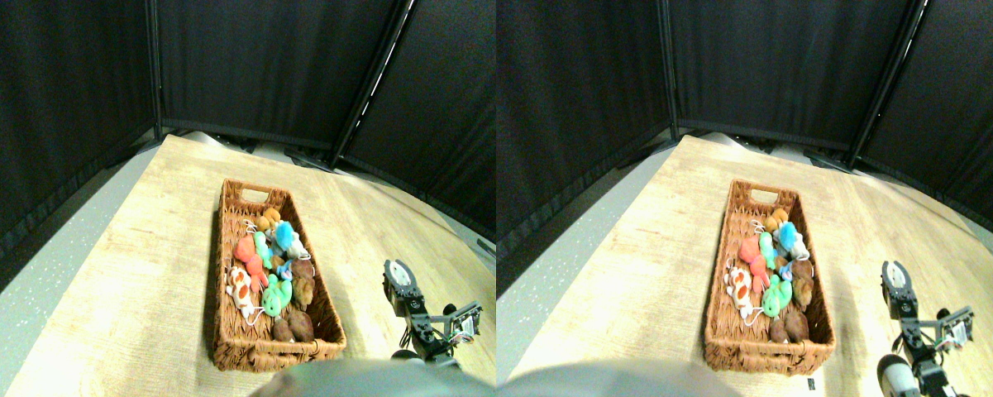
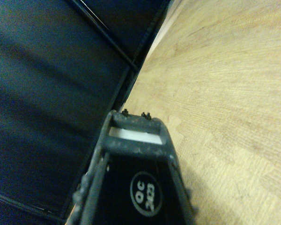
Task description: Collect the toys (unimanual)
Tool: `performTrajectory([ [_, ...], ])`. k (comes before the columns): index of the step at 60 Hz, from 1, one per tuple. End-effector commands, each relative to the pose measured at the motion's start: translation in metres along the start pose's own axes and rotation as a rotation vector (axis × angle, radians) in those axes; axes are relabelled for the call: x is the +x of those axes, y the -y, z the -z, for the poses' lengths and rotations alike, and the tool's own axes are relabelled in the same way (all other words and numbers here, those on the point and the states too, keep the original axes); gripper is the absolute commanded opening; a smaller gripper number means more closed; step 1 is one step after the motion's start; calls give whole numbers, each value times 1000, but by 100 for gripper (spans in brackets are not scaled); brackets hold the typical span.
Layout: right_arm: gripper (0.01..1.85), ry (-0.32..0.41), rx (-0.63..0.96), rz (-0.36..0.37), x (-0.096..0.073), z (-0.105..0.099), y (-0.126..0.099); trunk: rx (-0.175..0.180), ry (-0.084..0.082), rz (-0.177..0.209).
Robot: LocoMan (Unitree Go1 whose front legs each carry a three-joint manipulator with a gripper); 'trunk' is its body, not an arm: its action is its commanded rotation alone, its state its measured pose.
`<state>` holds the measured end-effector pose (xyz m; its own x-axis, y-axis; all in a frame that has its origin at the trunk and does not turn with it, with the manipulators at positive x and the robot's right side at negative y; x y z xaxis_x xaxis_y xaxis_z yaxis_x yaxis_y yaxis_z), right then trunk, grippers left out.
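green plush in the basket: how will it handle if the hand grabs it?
The green plush looks soft and limp, so it will probably squash and droop rather than hold shape. Being small and stuffed, it is likely light. It lies packed against other toys in the wicker basket, so a neighbour or a string loop may drag along.

No readable text, label, brand, number or sign is showing on the toys, the wicker basket, the wooden table top or the dark curtains filling the upper part of the frame. Apart from small lettering on the jaw, nothing legible is appearing in either view.
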<state>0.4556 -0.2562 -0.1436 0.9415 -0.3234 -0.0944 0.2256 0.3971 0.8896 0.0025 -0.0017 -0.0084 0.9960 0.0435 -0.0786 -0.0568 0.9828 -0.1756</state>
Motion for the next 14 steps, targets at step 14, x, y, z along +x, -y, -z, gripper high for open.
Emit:
performTrajectory([
  [14, 6, 39, 8, -51, -3, -8, -3, 15, 19, 27],
])
